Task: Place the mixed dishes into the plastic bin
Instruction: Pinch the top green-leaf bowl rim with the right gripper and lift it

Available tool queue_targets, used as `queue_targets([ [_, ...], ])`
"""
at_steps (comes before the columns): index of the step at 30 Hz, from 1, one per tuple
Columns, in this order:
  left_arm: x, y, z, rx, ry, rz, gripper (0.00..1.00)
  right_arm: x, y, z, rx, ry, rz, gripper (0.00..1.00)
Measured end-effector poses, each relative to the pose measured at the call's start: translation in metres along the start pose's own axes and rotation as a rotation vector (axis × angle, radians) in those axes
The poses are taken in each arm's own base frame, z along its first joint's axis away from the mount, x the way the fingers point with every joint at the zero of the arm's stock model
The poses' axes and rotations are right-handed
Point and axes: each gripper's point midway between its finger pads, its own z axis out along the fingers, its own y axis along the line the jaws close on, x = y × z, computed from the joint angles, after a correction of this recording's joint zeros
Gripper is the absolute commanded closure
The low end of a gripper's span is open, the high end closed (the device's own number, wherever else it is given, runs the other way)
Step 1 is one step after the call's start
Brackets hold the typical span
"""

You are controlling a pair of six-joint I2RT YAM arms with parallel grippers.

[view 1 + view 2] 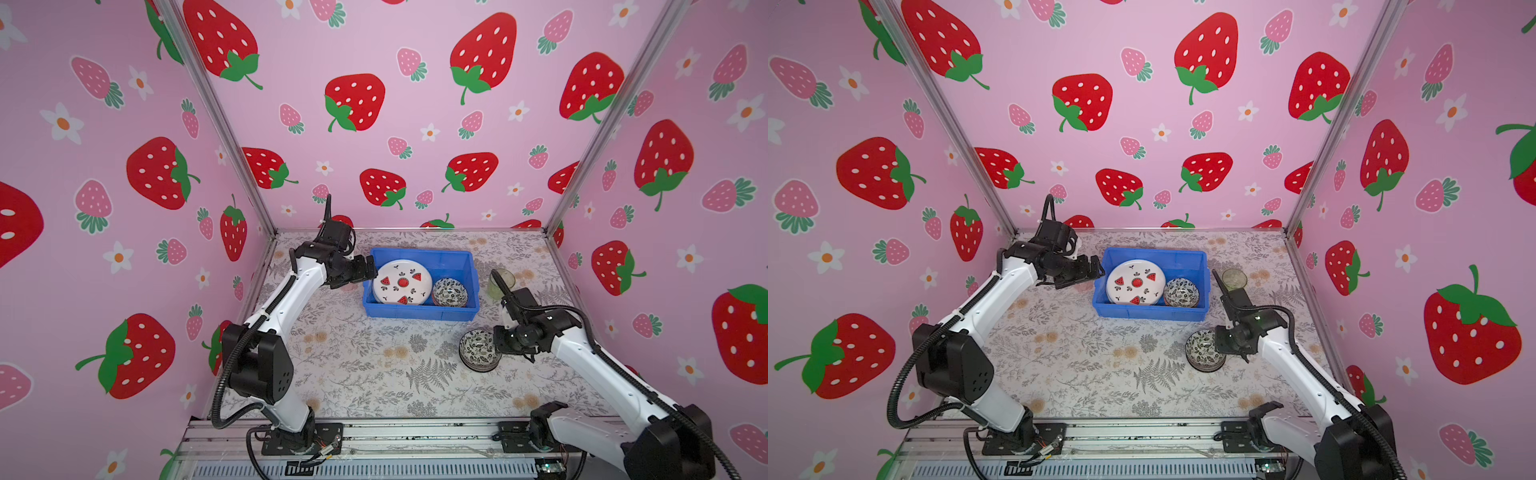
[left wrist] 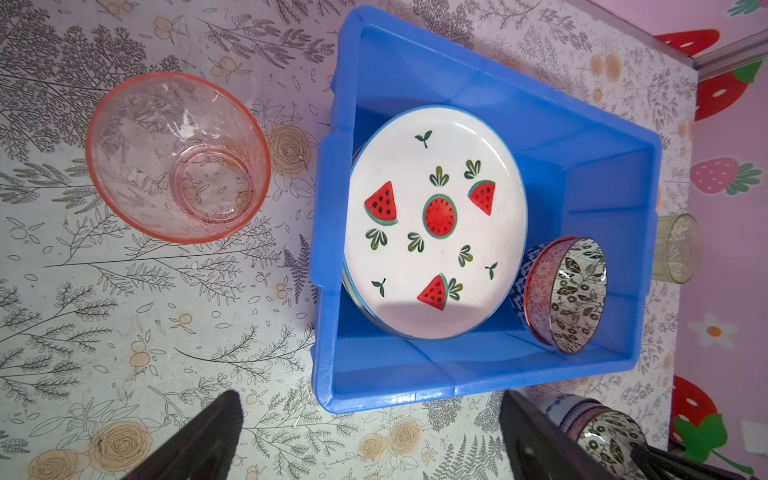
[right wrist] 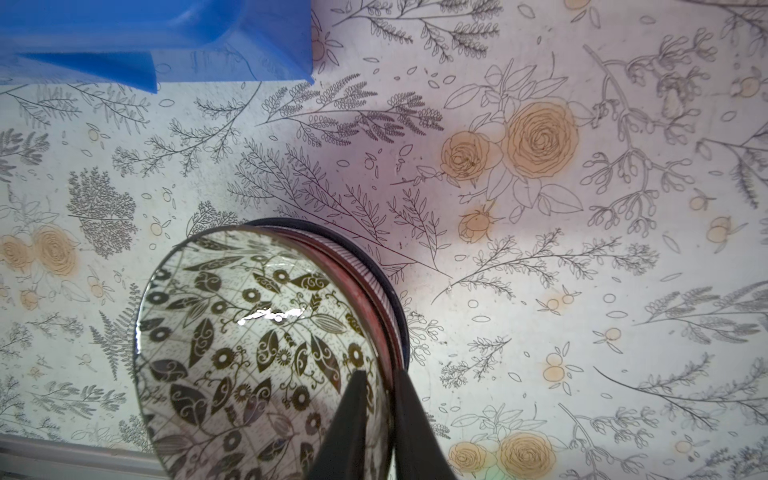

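In a top view the left arm bends from the lower left toward the centre. The left gripper (image 1: 369, 269) hangs released, jaws wide, just beside the left wall of the blue bin (image 1: 415, 313). In the bin lie the watermelon plate (image 1: 402, 282) and nested bowls (image 1: 450, 292). The right arm reaches in from the lower right, and the right gripper (image 1: 496, 346) meets the stacked bowls (image 1: 477, 349) on the table (image 1: 353, 365), below the bin's right corner.

In the left wrist view the pink tumbler (image 2: 178, 158) stands upright beside the bin, apart from the wide fingers (image 2: 208, 436).

In the right wrist view the right gripper (image 3: 380, 376) is clenched on the rim of the stacked bowls (image 3: 249, 353), one finger inside, one outside.
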Motion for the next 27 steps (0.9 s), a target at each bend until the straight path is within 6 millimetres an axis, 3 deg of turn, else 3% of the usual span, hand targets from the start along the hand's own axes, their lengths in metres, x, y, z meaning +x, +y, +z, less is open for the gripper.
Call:
queue_targets([
  [19,0.0022,-0.0051,0.0004,0.018,0.008,0.002,0.01,-0.0001,0.0007,0.0036,0.0,0.012,-0.004,0.82],
  [27,0.0032,-0.0067,0.0012,0.021,0.012,0.004,0.01,0.0009,0.0003,0.0082,0.004,0.023,-0.007,0.89],
])
